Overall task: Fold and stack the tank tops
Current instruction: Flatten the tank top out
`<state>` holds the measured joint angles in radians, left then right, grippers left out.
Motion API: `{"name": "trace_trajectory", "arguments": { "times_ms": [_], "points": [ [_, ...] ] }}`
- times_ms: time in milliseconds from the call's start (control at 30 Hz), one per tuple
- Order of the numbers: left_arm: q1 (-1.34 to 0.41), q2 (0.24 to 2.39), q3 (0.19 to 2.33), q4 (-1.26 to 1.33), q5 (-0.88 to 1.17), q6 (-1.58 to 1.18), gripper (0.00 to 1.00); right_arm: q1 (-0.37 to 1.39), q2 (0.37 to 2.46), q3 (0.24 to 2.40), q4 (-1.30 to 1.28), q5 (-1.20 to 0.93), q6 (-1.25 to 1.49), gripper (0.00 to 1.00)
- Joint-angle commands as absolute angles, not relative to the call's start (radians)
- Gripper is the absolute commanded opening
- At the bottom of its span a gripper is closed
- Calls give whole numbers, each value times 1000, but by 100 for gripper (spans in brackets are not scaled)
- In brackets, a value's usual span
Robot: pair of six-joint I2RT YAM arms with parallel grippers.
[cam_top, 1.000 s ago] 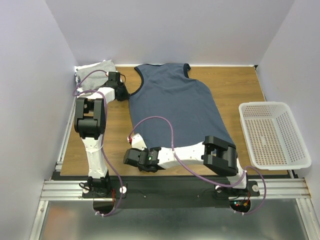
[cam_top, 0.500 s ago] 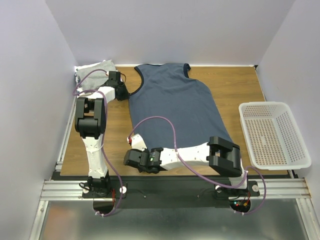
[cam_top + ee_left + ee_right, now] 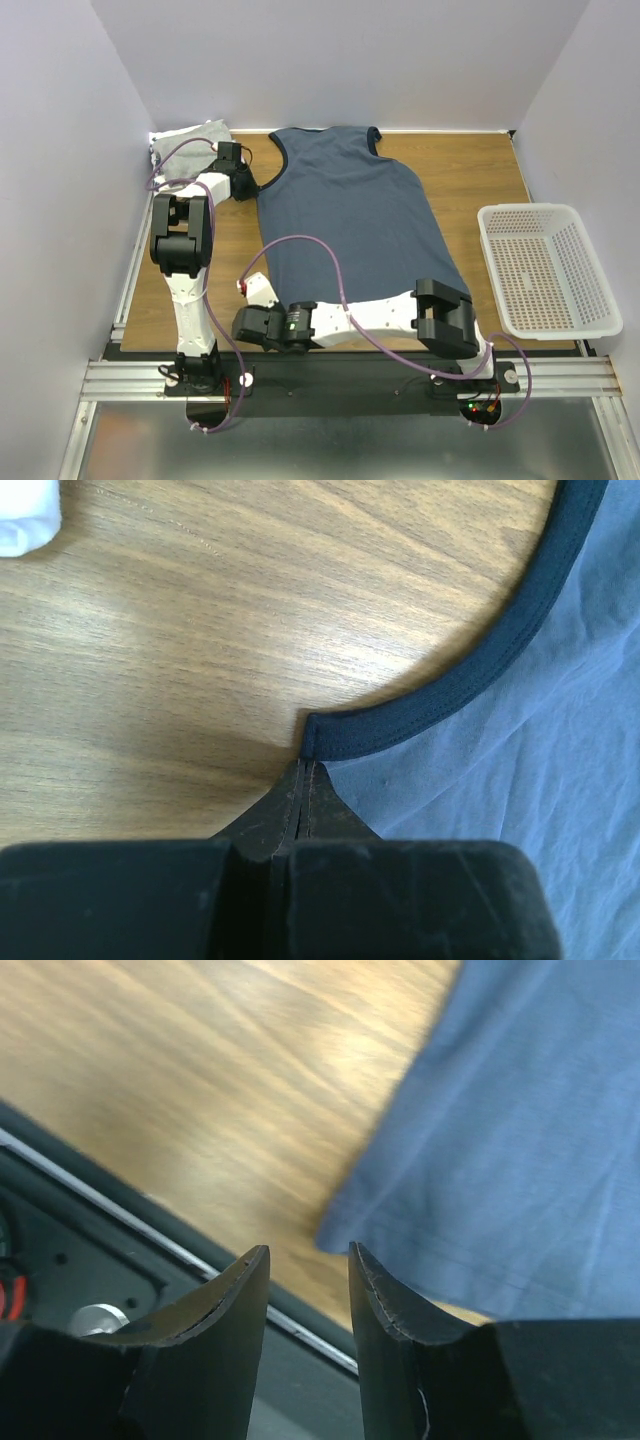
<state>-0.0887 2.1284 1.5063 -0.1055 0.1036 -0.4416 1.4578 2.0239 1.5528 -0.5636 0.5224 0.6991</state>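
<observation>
The left pincer (image 3: 303,772) is clamped on the dark armhole trim (image 3: 450,695) of the large slate-blue cloth tank top (image 3: 350,215). The right pincer (image 3: 308,1255) gapes empty, with the hem corner (image 3: 340,1228) just ahead.

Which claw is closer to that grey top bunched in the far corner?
Left. The left claw is close by the grey top, pinching the blue tank top at its armhole. The right claw is open at the near edge, by that top's hem.

The slate-blue tank top (image 3: 350,215) is soft matt cloth, and its darker trim (image 3: 440,705) shows rows of stitching. The tabletop (image 3: 480,170) is smooth grained wood with a faint sheen. The basket (image 3: 530,210) is white plastic mesh.
</observation>
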Motion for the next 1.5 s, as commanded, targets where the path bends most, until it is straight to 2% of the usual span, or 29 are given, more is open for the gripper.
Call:
{"name": "trace_trajectory", "arguments": {
  "times_ms": [0, 400, 533, 600, 700, 900, 1200, 1400, 1433, 1467],
  "points": [
    [-74, 2108, 1558, -115, 75, -419, 0, 1480, 2075, 1614, -594, 566, 690, 43],
    [-67, 2109, 1563, -115, 86, -419, 0, 1480, 2158, 1638, -638, 598, 715, 42],
    [-66, 2111, 1563, -115, 89, -419, 0, 1482, 2174, 1635, -641, 615, 724, 33],
    [-66, 2109, 1562, -112, 92, -420, 0, 1480, 2174, 1644, -646, 629, 723, 33],
    [-66, 2111, 1562, -110, 95, -420, 0, 1482, 2160, 1655, -647, 630, 715, 34],
    [-66, 2112, 1562, -110, 95, -420, 0, 1480, 2167, 1687, -664, 650, 707, 43],
    [-64, 2114, 1560, -109, 97, -419, 0, 1480, 2181, 1701, -667, 672, 715, 42],
    [-61, 2114, 1557, -107, 98, -420, 0, 1482, 2197, 1683, -667, 681, 739, 30],
    [-61, 2114, 1559, -107, 98, -422, 0, 1480, 2198, 1681, -666, 683, 741, 27],
    [-61, 2112, 1559, -109, 100, -422, 0, 1480, 2197, 1681, -666, 686, 741, 20]
  ]
}}
